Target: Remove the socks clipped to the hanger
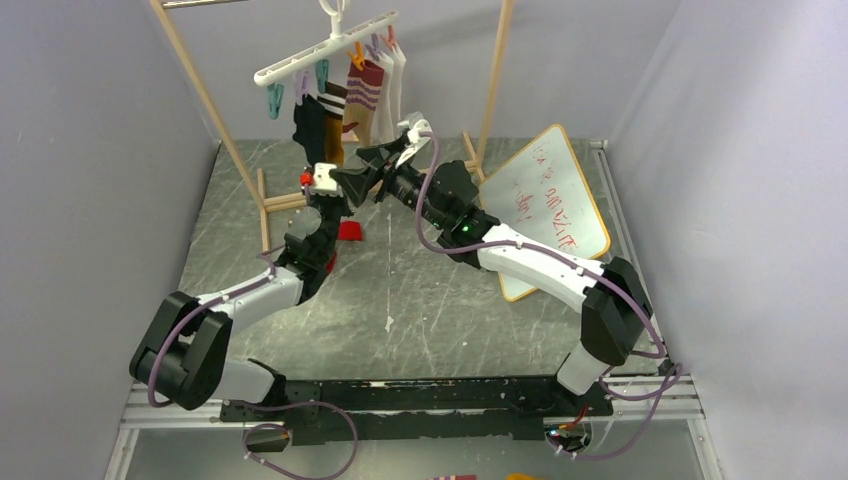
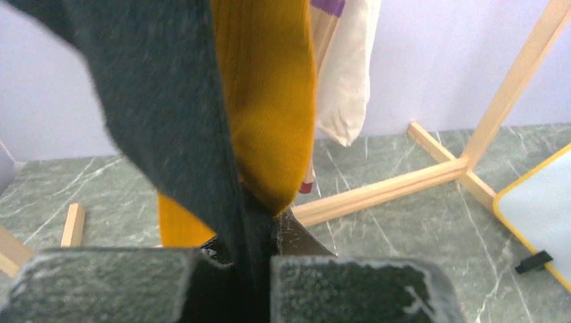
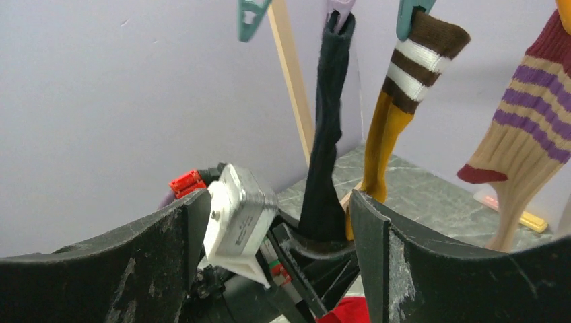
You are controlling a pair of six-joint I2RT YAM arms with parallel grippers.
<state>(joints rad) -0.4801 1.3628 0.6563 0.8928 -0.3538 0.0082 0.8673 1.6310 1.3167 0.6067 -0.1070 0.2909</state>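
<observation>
Red fabric first: the red sock [image 1: 350,232] lies loose on the grey table [image 1: 450,320], centre-left of the top view, just beside the left arm. It is off the hanger [image 1: 330,45] and counts as done. At the bar's left end one teal clip [image 1: 275,97] hangs empty, which fits that removal.

Outstanding: five socks remain clipped, upper centre of the top view. In order along the bar they are:
- the black sock [image 3: 326,134]
- the mustard sock [image 3: 384,128] with a brown-and-white cuff
- the maroon-and-cream striped sock [image 3: 525,134]
- the two white socks [image 1: 393,85], farthest along and overlapping one another

Judgement: about one item in six is complete, and the black sock is the item in hand.

Left arm: it rises from its base at lower left towards frame centre. The left gripper [image 2: 252,286] is clamped on the lower part of the black sock, with the fabric pinched between the fingers and no gap showing. The sock's cuff sits in a pale purple clip [image 3: 340,8] at the top of the right wrist view, so it is not yet released.

Right arm: it reaches from lower right across to centre. The right gripper [image 3: 276,222] faces the left gripper, just beside it. Its fingers are spread wide and carry nothing.

Beyond, the wooden rack frame [image 1: 495,80] bears the hanger. A whiteboard [image 1: 550,200] lies at right, apart from both grippers.
</observation>
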